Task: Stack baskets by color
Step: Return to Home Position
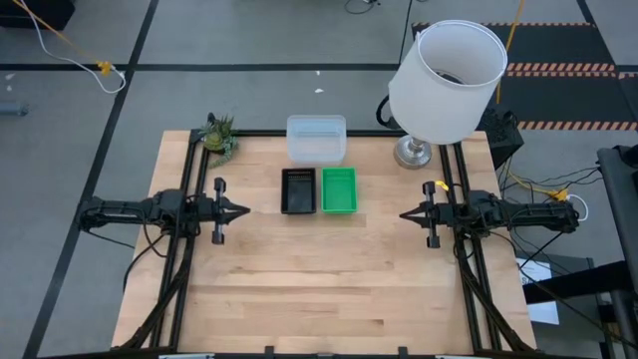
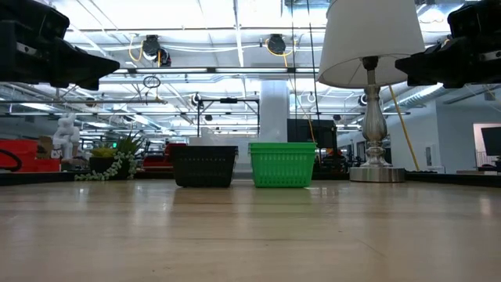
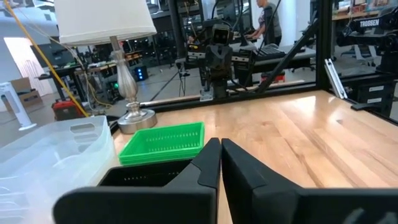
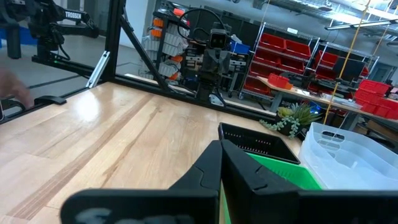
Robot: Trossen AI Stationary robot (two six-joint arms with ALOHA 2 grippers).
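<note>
Near the table's far middle a black basket (image 1: 298, 190) and a green basket (image 1: 339, 189) rest side by side on their bottoms. Behind them sits a clear basket (image 1: 317, 139). The low view shows the black basket (image 2: 205, 165) and green basket (image 2: 282, 164) upright. My left gripper (image 1: 242, 210) is shut and hangs level at the left side, pointing at the baskets, touching nothing. Shut as well, my right gripper (image 1: 407, 213) hangs level at the right side. Both show in their wrist views: left (image 3: 220, 163), right (image 4: 221, 163).
A lamp with a big white shade (image 1: 447, 80) stands at the far right, its base (image 1: 413, 152) on the table. A small green plant (image 1: 219, 134) sits at the far left corner. The wide near half of the wooden table (image 1: 319, 289) is bare.
</note>
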